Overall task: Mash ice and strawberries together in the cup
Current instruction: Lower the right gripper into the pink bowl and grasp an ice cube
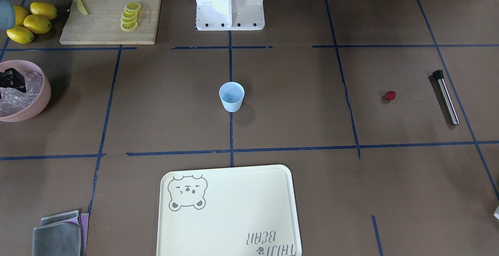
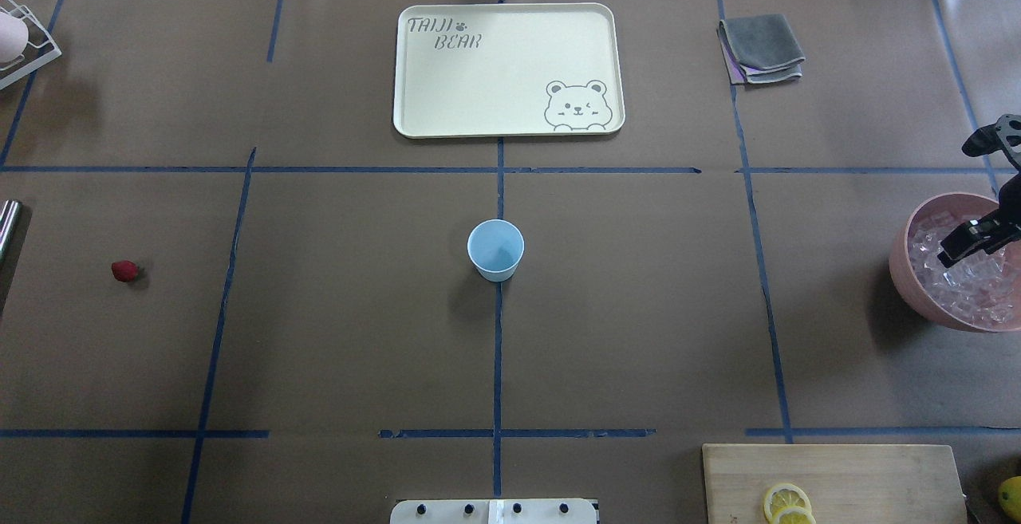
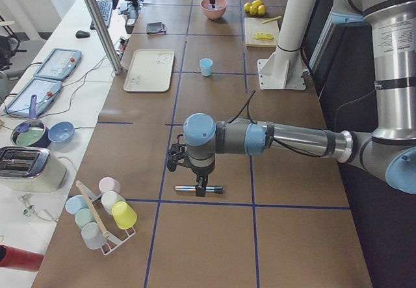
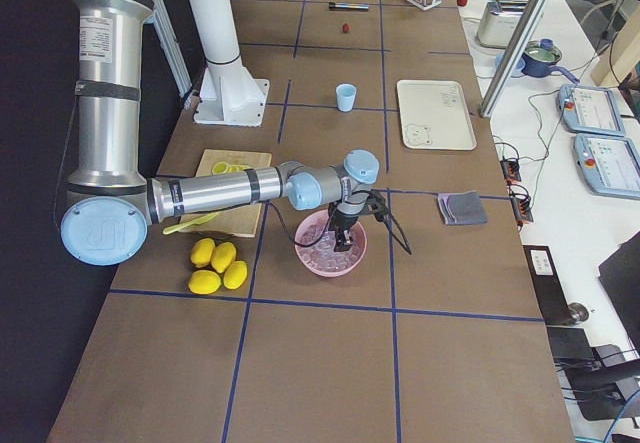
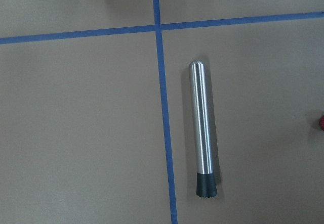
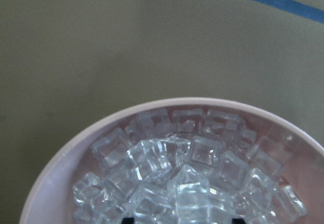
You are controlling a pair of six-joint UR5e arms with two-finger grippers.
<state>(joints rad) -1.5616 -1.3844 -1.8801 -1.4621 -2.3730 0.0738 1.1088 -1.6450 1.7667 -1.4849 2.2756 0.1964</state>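
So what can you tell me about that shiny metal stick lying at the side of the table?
The metal stick is a slim, straight rod of polished steel by the look of it, rounded at one end and capped at the other with a short, flared black tip. It lies flat on the brown table cover, beside a blue tape line without touching it. Nothing grips it.

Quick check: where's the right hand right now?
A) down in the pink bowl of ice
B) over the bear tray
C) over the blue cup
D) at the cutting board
A: the right hand reaches down inside the pink bowl, right at the ice. The cup stands alone at the table's centre and looks empty.
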